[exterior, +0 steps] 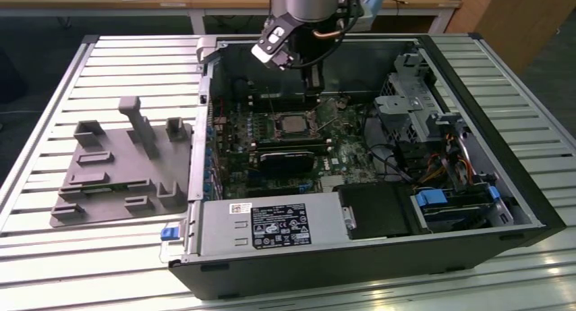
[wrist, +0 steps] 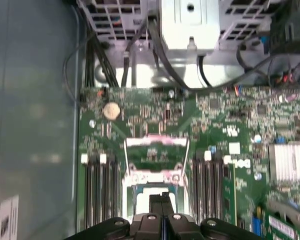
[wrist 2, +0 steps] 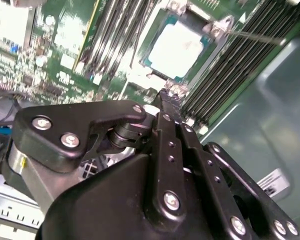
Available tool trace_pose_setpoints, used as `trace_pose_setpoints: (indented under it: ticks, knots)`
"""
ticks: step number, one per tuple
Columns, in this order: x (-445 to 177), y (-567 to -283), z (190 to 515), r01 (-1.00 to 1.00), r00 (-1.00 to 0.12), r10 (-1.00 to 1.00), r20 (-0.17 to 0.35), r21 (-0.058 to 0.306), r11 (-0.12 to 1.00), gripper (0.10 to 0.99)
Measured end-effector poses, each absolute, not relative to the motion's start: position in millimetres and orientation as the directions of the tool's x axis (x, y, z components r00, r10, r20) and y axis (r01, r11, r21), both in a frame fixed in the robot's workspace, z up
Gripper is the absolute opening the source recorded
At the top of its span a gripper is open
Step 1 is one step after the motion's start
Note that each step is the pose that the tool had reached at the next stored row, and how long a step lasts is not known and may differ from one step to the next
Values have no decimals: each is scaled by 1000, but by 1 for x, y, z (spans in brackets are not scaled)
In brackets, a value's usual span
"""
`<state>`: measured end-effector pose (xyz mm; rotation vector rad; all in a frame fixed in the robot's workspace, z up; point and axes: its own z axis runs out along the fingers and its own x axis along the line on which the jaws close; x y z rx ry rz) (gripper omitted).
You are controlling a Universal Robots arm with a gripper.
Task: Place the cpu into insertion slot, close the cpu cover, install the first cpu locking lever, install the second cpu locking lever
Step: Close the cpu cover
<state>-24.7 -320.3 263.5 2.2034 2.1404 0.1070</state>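
The cpu (wrist 2: 176, 47) is a pale square chip lying flat in the insertion slot (wrist 2: 157, 70) on the green motherboard. From the exterior view the slot (exterior: 290, 124) sits mid-board inside the open computer case. The cpu cover (wrist: 155, 150), a silvery frame, looks swung open on the drive cage side of the slot (wrist: 151, 191). A thin lever rod (wrist 2: 255, 36) sticks out beside the socket. My gripper (wrist 2: 169, 95) hangs just above the socket's edge, fingers pressed together with nothing visible between them. It also appears in the first wrist view (wrist: 162, 199) and in the exterior view (exterior: 312, 94).
A black block (exterior: 288, 159) sits on the board near the slot. Memory slots (wrist: 97, 190) flank the socket. A drive cage (exterior: 419, 102) and cables (exterior: 396, 159) crowd the exterior view's right. The power supply (exterior: 270, 227) fills the near side. A grey fixture plate (exterior: 117, 169) lies on the slatted table.
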Motion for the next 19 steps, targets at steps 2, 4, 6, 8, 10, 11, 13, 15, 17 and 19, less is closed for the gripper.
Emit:
trace_pose_setpoints:
  ticks: [2, 4, 6, 8, 10, 11, 13, 15, 17, 19]
  knots:
    - [-17, -320, 264, 995, 29, 1000, 3, 95, -29, 102]
    - [-10, -320, 263, 995, 29, 1000, 2, 92, -29, 102]
    - [-4, -320, 263, 996, 29, 1000, 2, 90, -29, 102]
    - [3, -320, 264, 996, 29, 1000, 2, 88, -29, 102]
    - [11, -320, 264, 996, 29, 1000, 2, 86, -29, 102]
    - [15, -320, 264, 996, 29, 1000, 2, 85, -29, 102]
    - [24, -320, 263, 996, 29, 1000, 2, 83, -29, 102]
    - [32, -320, 263, 996, 29, 1000, 2, 81, -29, 102]
    - [40, -320, 263, 996, 29, 1000, 2, 79, -29, 102]
    - [48, -320, 263, 997, 29, 1000, 2, 78, -29, 102]
